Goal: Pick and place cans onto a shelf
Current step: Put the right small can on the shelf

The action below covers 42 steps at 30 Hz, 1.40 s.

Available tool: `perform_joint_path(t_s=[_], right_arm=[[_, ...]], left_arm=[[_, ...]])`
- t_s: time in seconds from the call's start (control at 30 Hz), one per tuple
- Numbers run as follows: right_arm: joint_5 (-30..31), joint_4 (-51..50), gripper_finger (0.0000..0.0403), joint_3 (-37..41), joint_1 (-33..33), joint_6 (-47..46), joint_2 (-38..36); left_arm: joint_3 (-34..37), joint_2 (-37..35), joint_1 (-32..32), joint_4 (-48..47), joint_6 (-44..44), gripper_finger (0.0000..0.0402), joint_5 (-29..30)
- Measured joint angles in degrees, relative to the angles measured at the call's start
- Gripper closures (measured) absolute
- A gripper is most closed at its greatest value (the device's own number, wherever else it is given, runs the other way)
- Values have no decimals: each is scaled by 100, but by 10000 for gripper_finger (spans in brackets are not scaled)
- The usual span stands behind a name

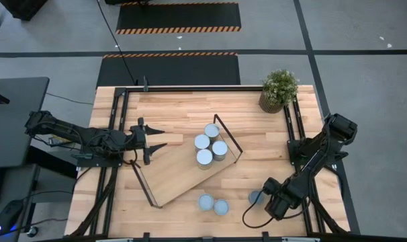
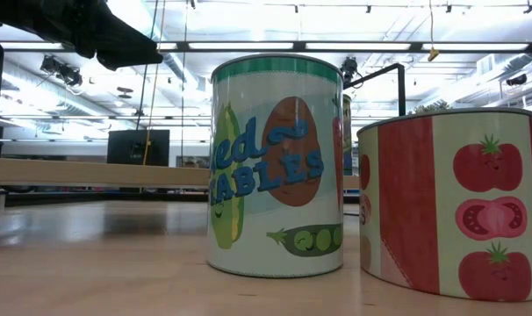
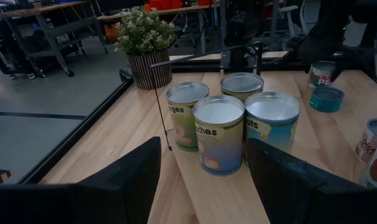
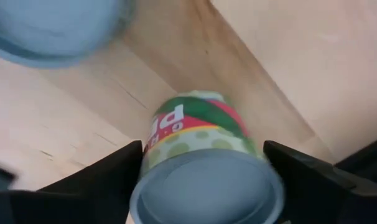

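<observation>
Cans are split between the shelf [image 1: 183,176] and the bare table [image 1: 176,107]. The table is the biggest thing here, a pale wood top with black rails along its sides. On it the shelf lies at a slant across the middle, a long light board with a thin black wire loop at each short end.

Left arm [image 1: 62,133] reaches in from the left side, and its gripper [image 1: 152,140] hangs at the shelf's near end with the fingers spread and nothing between them. Right arm [image 1: 321,151] bends down toward the table's front right corner; its gripper [image 4: 204,180] straddles a can with a green, red and white label [image 4: 204,155], a finger on either side, though contact with the can's sides cannot be made out. In the high view much of a can's top [image 1: 254,197] shows beside the gripper.

A potted plant [image 1: 279,89] stands at the table's far right corner.

Four cans [image 1: 209,144] stand upright in a tight cluster on the shelf's end nearest the plant; the left wrist view shows them touching or almost so [image 3: 232,121]. Two more cans [image 1: 212,204] sit side by side on the table just off the shelf's front edge. In the low view they loom large: a vegetables can [image 2: 275,167] and a tomato can [image 2: 455,202], near each other.
</observation>
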<state>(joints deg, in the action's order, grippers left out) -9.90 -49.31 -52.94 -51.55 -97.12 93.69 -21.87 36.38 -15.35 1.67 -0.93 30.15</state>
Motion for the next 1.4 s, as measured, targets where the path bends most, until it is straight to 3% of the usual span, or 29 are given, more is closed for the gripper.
perform_joint_path(t_s=[0.2,0.43,0.67,0.87,1.1,1.4], right_arm=[[-297,44,92,136,39,194,-2],[-229,-782,96,-659,543,1088,4],[866,-1892,97,-1983,1151,1950,2],[1783,-1537,97,-2669,1575,2921,88],[2169,-1362,97,-3845,1932,4609,1121],[3108,-2305,98,-6175,2350,6451,2628]], left_arm=[[0,0,1,-2,0,159,0],[0,0,0,15,0,159,0],[0,0,0,15,0,159,0],[0,0,2,17,1,159,0],[0,0,2,18,0,159,0],[0,0,2,15,0,159,0]])
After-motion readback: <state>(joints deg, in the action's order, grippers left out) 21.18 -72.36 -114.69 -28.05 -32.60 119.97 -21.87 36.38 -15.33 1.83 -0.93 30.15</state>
